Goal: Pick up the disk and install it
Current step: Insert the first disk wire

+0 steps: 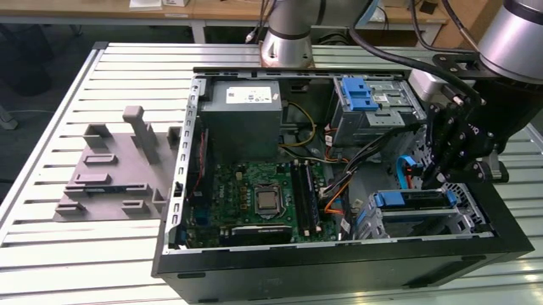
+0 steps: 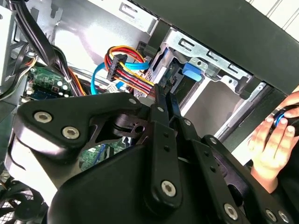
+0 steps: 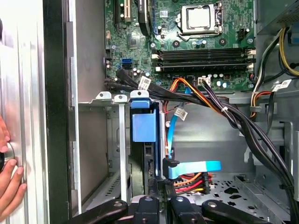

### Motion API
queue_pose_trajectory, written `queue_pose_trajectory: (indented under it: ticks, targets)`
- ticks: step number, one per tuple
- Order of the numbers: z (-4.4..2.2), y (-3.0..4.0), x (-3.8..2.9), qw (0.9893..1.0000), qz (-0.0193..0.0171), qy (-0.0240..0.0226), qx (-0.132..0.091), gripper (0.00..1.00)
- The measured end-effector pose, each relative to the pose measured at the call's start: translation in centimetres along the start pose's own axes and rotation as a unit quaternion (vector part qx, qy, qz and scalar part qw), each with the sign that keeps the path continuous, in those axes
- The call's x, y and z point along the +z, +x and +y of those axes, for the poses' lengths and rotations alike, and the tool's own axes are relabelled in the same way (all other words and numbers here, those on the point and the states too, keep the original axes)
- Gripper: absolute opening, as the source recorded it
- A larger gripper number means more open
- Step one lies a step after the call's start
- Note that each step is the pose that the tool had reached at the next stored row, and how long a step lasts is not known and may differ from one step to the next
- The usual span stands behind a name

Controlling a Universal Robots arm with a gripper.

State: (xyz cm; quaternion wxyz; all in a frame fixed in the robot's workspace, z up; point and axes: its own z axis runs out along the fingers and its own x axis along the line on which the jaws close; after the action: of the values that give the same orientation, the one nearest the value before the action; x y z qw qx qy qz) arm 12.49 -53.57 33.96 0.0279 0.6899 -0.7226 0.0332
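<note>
Exterior view first: an open black tower case (image 1: 339, 270) lay on its side on a slatted metal worktop (image 1: 51, 254), with the arm's gripper (image 1: 454, 171) lowered into the end of the case at the exterior view's right. The jaws stood narrow, their tips close together, and whether they gripped anything could not be told. Just below them sat the disk (image 1: 411, 199) in its blue carrier, standing on edge in the lower drive cage (image 1: 471, 213). In the first wrist view the disk (image 3: 143, 140) showed as a dark slab with a blue tab, slid between the cage's silver rails, with the fingertips (image 3: 163, 205) right at its near end.

A bundle of black cables (image 3: 233, 121) crossed just beside the cage, and red, yellow and orange power leads (image 2: 126, 70) and a light-blue flat data cable (image 3: 194, 168) crowded the gap next to the disk. The green motherboard (image 1: 254, 197) with a processor in its socket filled the case's middle. A grey power-supply box (image 1: 241, 121) with a white sticker, its print unreadable, sat at the far end, and a second drive cage (image 1: 373, 108) with blue clips stood near it.

On the worktop beside the case, at the exterior view's left, rested a grey moulded fixture (image 1: 114, 171). A person's hand (image 2: 271, 144) held a dark round object beside the case in the second wrist view. Desks stood beyond the worktop.
</note>
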Motion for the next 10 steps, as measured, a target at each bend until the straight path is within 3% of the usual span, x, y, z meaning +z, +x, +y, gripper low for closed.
queue_pose_trajectory:
  ticks: [10]
  targets:
    - [-0.17, 0.25, 0.27, 0.9999, 0.0002, -0.0055, 0.008, 0.16]
